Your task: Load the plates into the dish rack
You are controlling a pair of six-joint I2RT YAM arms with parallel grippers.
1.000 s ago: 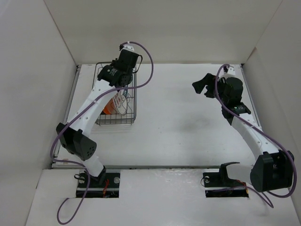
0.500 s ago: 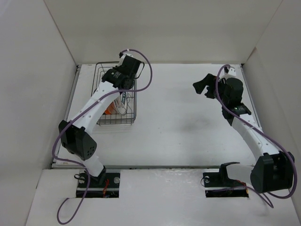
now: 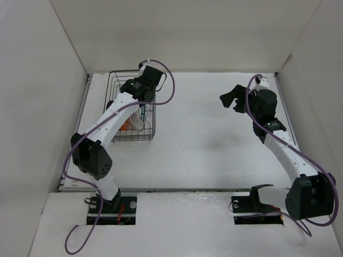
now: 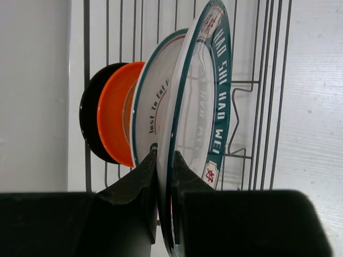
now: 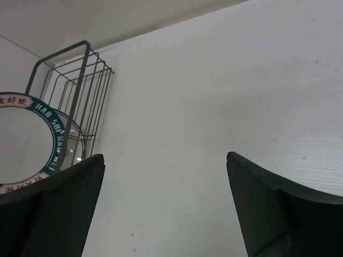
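Upright green-rimmed plate (image 4: 222, 96), rim pinched in left claw (image 4: 165, 158)

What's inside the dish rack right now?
Upright in the dish rack: black plate, orange plate, lettered white plate, and green-rimmed plate pinched by the left gripper. The gripper hides the rack bottom beneath them.

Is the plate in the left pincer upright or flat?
Upright: the held plate stands on edge, parallel to the orange plate, left pincer clamping its rim.

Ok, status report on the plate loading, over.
Left hand shut on green-rimmed plate, upright in dish rack. Right hand open, empty, off to the side. Black plate, orange plate, lettered white plate already racked. Nothing in the way.
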